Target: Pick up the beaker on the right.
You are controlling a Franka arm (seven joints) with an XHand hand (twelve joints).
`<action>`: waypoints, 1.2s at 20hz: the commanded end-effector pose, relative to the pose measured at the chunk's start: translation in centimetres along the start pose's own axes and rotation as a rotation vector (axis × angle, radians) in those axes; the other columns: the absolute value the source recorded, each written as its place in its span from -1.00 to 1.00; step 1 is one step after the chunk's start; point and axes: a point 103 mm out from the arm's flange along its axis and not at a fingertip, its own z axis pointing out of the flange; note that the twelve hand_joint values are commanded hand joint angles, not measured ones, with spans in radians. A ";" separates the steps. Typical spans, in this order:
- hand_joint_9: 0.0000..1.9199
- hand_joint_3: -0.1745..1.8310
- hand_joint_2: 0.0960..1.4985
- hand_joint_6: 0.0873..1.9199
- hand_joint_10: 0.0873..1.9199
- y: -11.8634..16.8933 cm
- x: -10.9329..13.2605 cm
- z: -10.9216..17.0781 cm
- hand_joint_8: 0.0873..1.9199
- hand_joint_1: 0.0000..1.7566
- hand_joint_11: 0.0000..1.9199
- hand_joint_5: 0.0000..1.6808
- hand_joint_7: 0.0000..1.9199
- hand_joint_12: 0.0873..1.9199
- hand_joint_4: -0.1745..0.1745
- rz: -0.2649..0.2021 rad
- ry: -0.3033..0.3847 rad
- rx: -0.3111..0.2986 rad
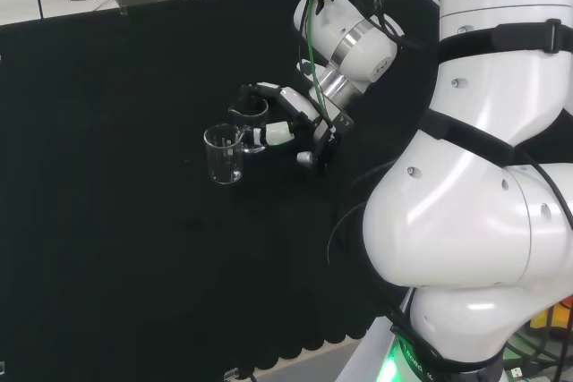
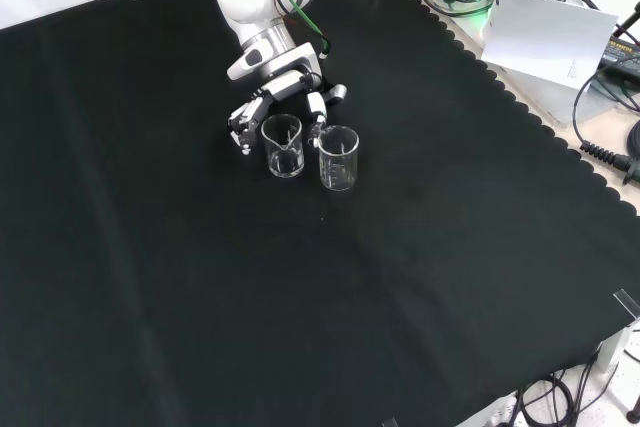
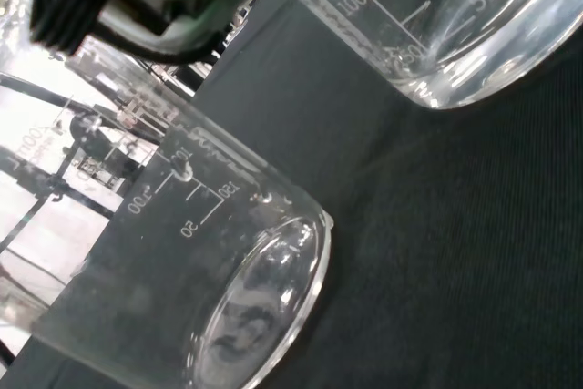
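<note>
Where the hand (image 2: 285,97) reaches, both beakers (image 2: 338,157) stand just before it.

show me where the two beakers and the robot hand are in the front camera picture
left beaker (image 2: 283,147): front view, on its glass wall.
right beaker (image 2: 338,159): front view, on its glass wall.
hand (image 2: 283,93): front view, on its palm behind the beakers.
</note>
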 end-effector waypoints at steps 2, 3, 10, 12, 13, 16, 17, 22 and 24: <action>-0.47 -0.39 -0.33 -0.50 -0.36 0.1 0.0 0.2 -0.20 -0.06 -0.88 -0.50 -0.59 0.43 -0.50 0.014 -0.005 -0.012; -0.46 -0.38 -0.33 -0.47 -0.36 0.1 0.0 0.2 -0.20 -0.06 -0.88 -0.50 -0.58 0.43 -0.49 0.017 -0.005 -0.013; -0.43 -0.36 -0.32 -0.39 -0.36 0.1 -0.4 0.2 -0.21 -0.04 -0.86 -0.52 -0.55 0.43 -0.50 0.036 0.006 -0.023; -0.40 -0.35 -0.31 -0.37 -0.37 0.1 -0.5 0.2 -0.21 -0.04 -0.84 -0.52 -0.51 0.43 -0.50 0.046 0.003 -0.030; -0.38 -0.35 -0.30 -0.35 -0.38 0.1 -0.5 0.1 -0.22 -0.03 -0.82 -0.50 -0.47 0.42 -0.49 0.051 -0.003 -0.032; -0.14 -0.29 -0.21 -0.32 -0.44 0.2 -0.3 -0.1 -0.30 0.07 -0.60 -0.02 -0.17 0.36 -0.40 0.084 -0.032 -0.057; -0.03 -0.32 -0.14 -0.34 -0.48 0.3 -0.1 -0.2 -0.36 0.15 -0.50 0.18 0.01 0.33 0.06 0.096 -0.050 -0.065; 0.38 -0.35 -0.09 -0.55 -0.75 0.8 1.0 -1.7 -0.72 0.28 -0.07 0.57 0.52 0.09 0.90 0.090 -0.089 -0.096; 0.47 -0.34 -0.11 -0.61 -0.86 1.3 2.1 -3.5 -0.83 0.29 0.03 0.62 0.61 0.02 0.98 0.067 -0.121 -0.110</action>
